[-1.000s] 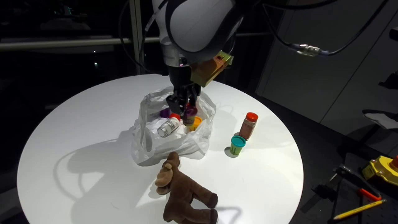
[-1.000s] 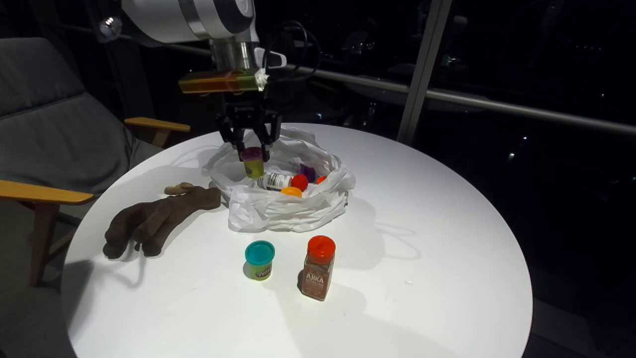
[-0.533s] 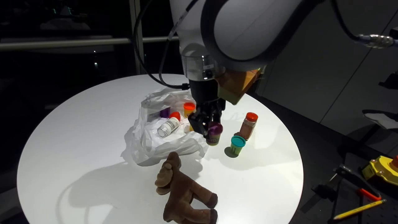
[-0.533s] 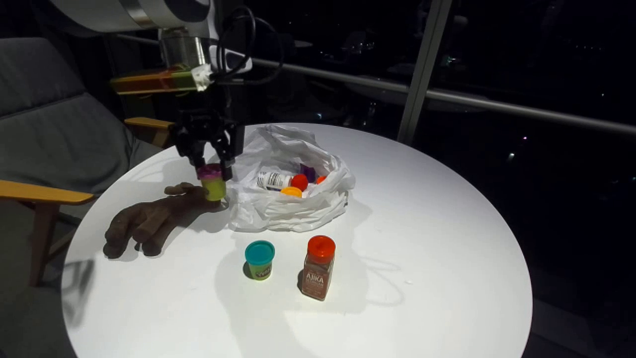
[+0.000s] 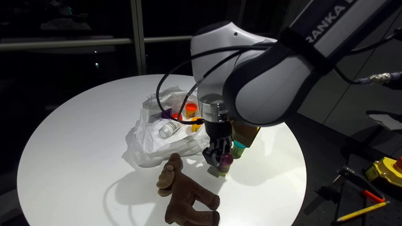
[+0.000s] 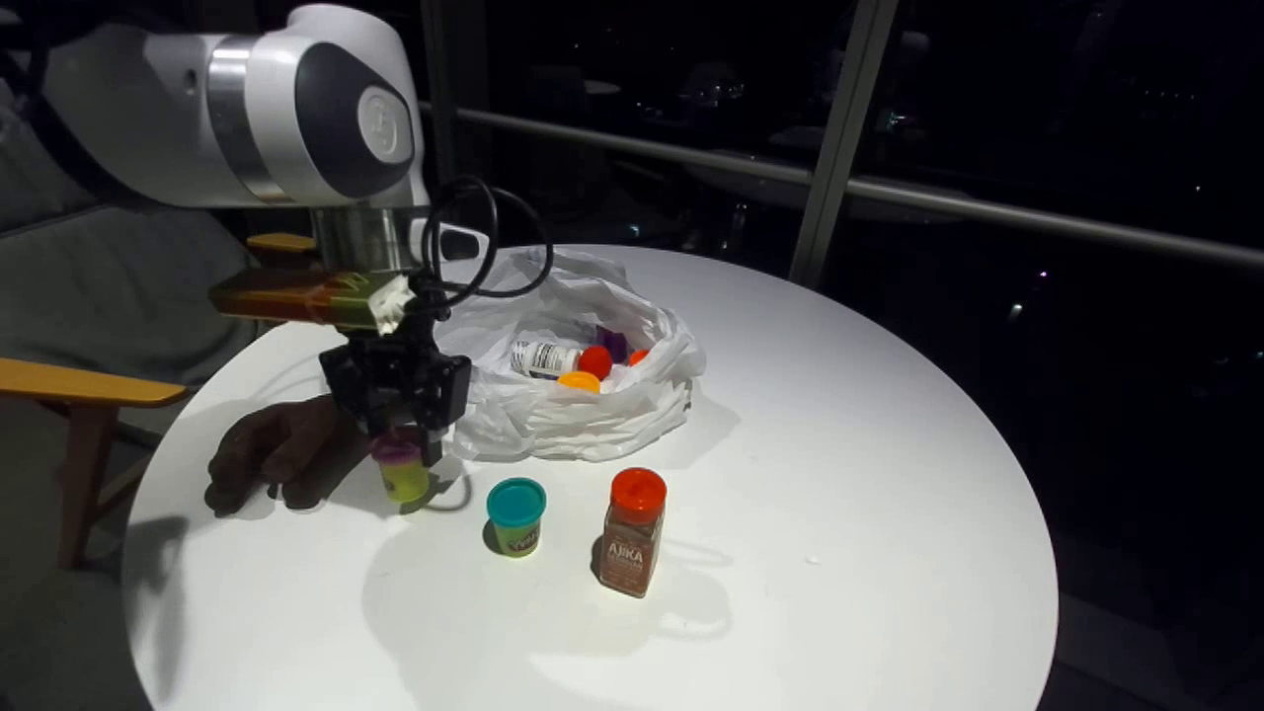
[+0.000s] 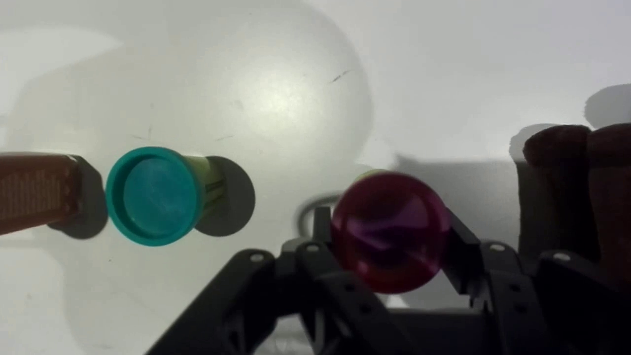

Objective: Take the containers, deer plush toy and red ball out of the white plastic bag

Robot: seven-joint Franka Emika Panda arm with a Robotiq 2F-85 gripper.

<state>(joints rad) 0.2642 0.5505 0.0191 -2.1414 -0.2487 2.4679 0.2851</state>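
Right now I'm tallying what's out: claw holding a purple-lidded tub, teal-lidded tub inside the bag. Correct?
Not quite: the claw holds a purple-lidded tub, but in both exterior views the teal-lidded tub stands on the table, outside the bag.

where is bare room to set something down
Free, in an exterior view: table right of bag and Ajika jar, to its rim; in an exterior view, left of bag and deer plush. Crowded: between deer plush, bag and teal-lidded tub, where the gripper holds the purple-lidded tub.
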